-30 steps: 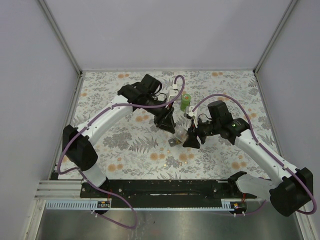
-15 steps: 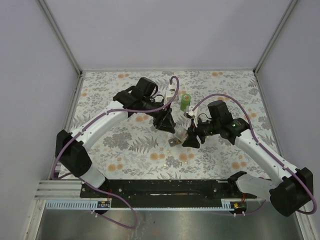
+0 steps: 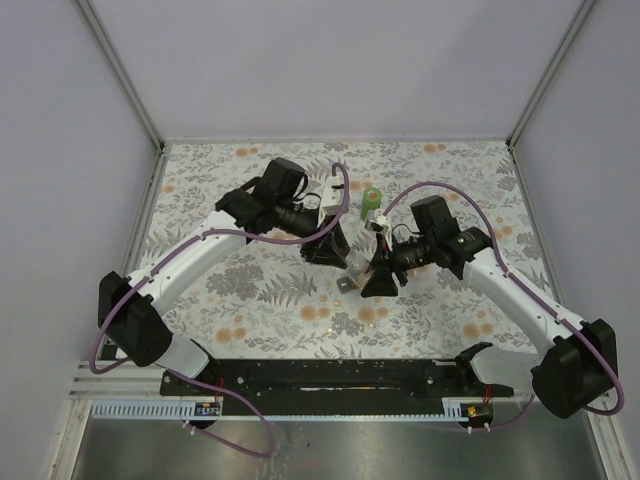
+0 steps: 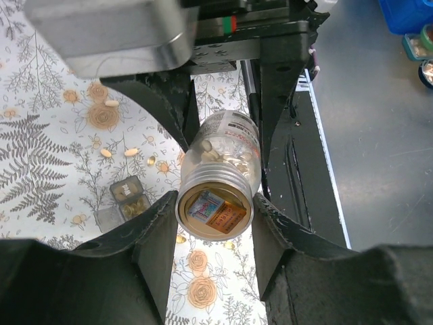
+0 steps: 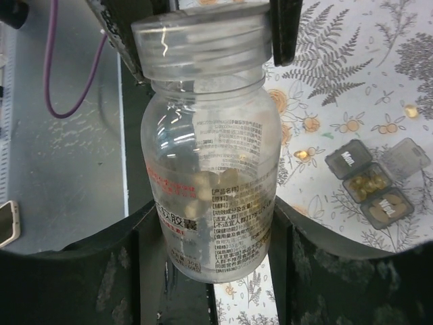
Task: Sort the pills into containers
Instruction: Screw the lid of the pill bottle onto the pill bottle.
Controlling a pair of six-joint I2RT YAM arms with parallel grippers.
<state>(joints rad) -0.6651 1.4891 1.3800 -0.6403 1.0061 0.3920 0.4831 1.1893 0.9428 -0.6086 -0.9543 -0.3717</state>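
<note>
Clear pill bottle (image 5: pixel 213 189), well inside table (image 3: pixel 200 290) edges: left tool (image 4: pixel 215 217) pinches cap (image 5: pixel 199 40), right tool (image 5: pixel 213 237) body.

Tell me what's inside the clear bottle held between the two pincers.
Pale pills lie loose inside the bottle, seen through its clear wall. Its printed label and the right pincer hide part of them, so how many cannot be told.

The pill bottle (image 5: pixel 203 122) is clear, glossy plastic with a printed label (image 5: pixel 226 203) and a translucent plastic cap (image 5: pixel 199 37), the pill organizer (image 5: pixel 375 183) is smoky see-through plastic, and the desk (image 5: pixel 352 68) wears a smooth, matt floral-printed covering.
</note>
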